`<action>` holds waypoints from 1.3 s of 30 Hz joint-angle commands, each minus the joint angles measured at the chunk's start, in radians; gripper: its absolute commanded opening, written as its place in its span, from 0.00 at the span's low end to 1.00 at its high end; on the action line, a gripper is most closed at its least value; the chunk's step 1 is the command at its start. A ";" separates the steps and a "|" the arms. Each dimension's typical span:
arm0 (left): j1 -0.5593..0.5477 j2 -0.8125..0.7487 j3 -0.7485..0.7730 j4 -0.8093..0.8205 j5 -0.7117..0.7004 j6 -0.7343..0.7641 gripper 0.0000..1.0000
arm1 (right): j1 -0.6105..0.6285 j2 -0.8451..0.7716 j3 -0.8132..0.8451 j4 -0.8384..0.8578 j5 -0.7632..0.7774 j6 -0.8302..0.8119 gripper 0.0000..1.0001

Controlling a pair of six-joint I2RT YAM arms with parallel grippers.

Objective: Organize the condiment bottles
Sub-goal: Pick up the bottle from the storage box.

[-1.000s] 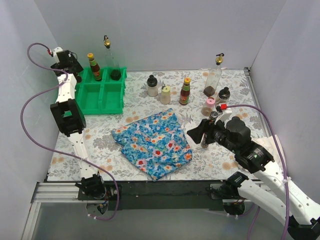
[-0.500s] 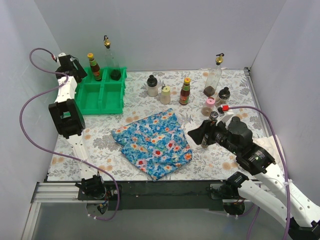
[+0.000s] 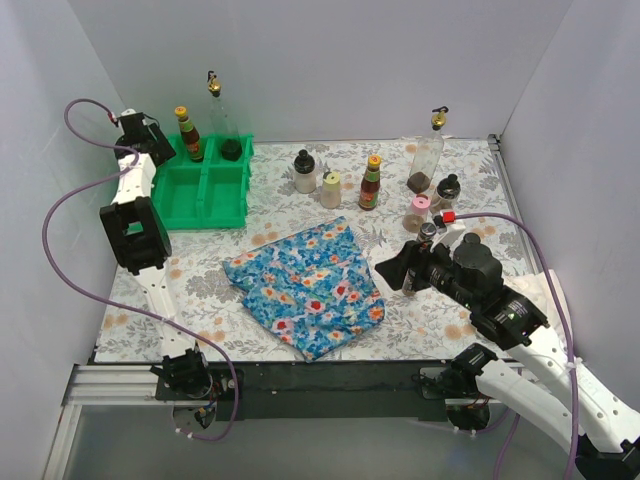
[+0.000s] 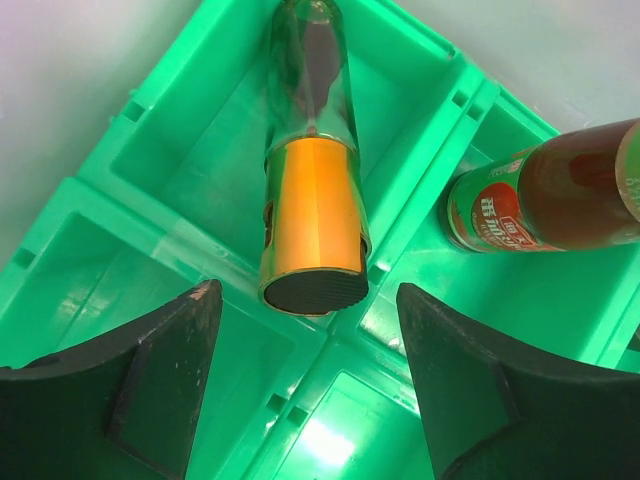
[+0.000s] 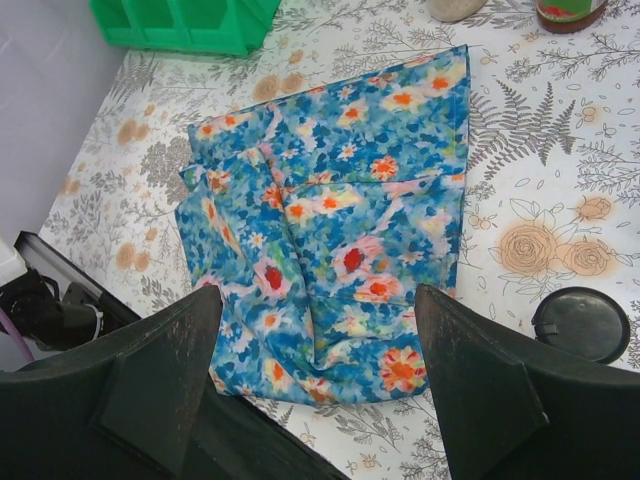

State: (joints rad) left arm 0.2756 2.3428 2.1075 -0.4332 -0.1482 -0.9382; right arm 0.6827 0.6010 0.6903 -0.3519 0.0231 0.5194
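Now, at the far left, the left tool (image 4: 308, 292) hangs over the back of the green tray (image 3: 200, 195), which sits at the far left of the bench (image 3: 200, 290). Its fingers (image 4: 150, 390) stand apart. The gold cap of the gold-topped bottle (image 4: 312, 225) shows between them with a gap on each side, so nothing is clamped. This bottle leans in the back left compartment of the tray. The sauce bottle (image 3: 188, 135), with red label and yellow cap, stands upright in the compartment just right of it in the top view.

Right of the tray, in a loose row toward the back of the bench, come the white bottle (image 3: 304, 172) with black cap, the cream shaker (image 3: 331, 190) just beside it, and a second sauce bottle (image 3: 371, 183). In front of these three, the blue floral cloth (image 3: 305, 285) lies crumpled in the middle of the bench. Further right, a second gold-topped bottle (image 3: 426, 155) stands near the back. A dark jar (image 3: 449, 187) is just beside it, and a pink-lidded shaker (image 3: 418, 212) is in front of it.

The right tool (image 5: 318, 310) is well above the right edge of the cloth. Its fingers are apart and only the cloth shows in the gap below. A black-capped jar (image 5: 583, 323) stands on the bench outside the gap, at the right in the wrist view. Whether it touches the finger I cannot tell.
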 commanded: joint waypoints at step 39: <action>-0.007 -0.075 0.195 -0.074 -0.016 0.024 0.00 | -0.002 0.045 0.015 0.070 -0.002 -0.024 0.87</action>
State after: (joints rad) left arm 0.2710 2.4130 2.2177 -0.4633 -0.1429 -0.9115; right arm 0.6827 0.6498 0.6891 -0.3363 0.0257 0.4999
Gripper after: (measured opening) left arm 0.432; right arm 0.865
